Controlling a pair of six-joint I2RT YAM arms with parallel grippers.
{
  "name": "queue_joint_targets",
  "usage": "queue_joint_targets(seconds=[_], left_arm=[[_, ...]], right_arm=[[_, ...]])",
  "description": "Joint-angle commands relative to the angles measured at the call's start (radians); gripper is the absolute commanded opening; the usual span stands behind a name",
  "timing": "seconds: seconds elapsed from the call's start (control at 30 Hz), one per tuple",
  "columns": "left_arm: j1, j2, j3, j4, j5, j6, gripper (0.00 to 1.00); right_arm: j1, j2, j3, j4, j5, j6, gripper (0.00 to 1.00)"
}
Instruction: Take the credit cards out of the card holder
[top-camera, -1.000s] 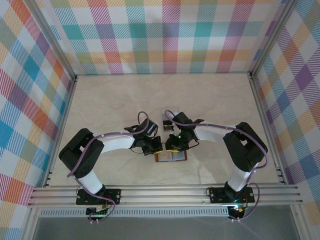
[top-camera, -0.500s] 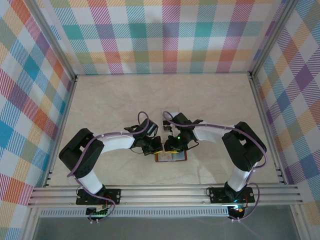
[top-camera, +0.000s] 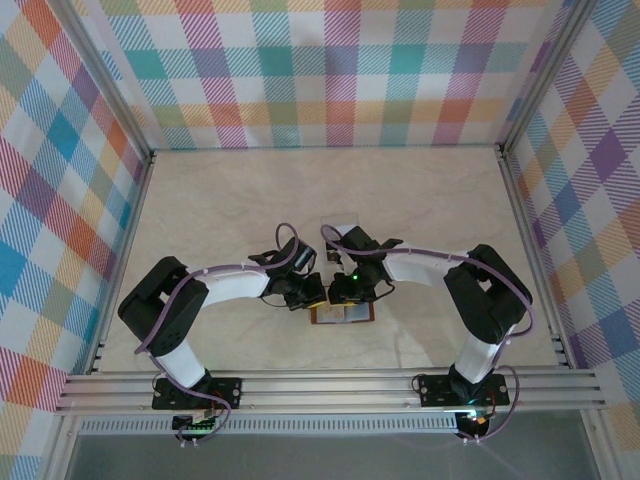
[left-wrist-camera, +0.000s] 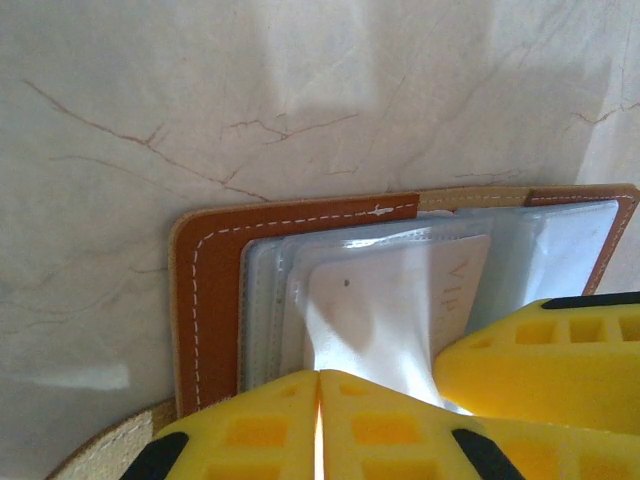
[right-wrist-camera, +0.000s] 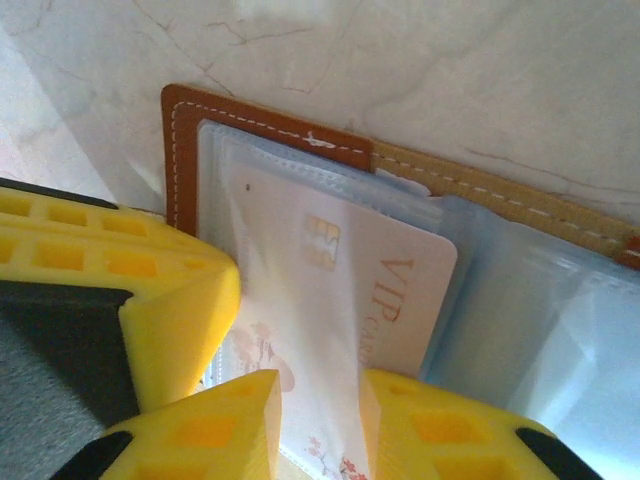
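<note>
Card holder (top-camera: 345, 314) lies open on the counter (top-camera: 220, 200), near centre. Left end effector (left-wrist-camera: 318, 405) has fingers together on its pockets. Right end effector (right-wrist-camera: 318, 420) is narrowly apart, pale VIP credit card (right-wrist-camera: 390, 290) between the tips, partly in its sleeve. Faint clear rectangle (top-camera: 341, 221) lies farther back.

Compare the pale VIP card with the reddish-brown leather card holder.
The pale plastic VIP card is printed with a chip and flowers; the reddish-brown leather card holder is plain with white stitching. The card is smaller, lying among clear sleeves; the holder lies open on the table. Both are rectangular.
</note>
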Motion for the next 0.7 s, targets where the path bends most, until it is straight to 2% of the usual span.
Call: queue_joint_targets(seconds=[0.0, 0.17, 0.43, 0.67], left_arm=[[-0.007, 0.016, -0.014, -0.049, -0.031, 0.016, 0.10], [-0.008, 0.019, -0.018, -0.048, -0.031, 0.018, 0.10], [-0.007, 0.034, -0.012, -0.051, -0.033, 0.021, 0.06], [-0.007, 0.043, -0.003, -0.068, -0.036, 0.031, 0.04]], right_arm=[[-0.003, -0.028, 0.006, -0.087, 0.082, -0.014, 0.29], [-0.003, -0.051, 0.010, -0.093, 0.095, -0.011, 0.29], [-0.005, -0.112, -0.024, -0.030, 0.027, 0.027, 0.30], [-0.009, -0.106, -0.030, -0.058, 0.080, 0.035, 0.28]])
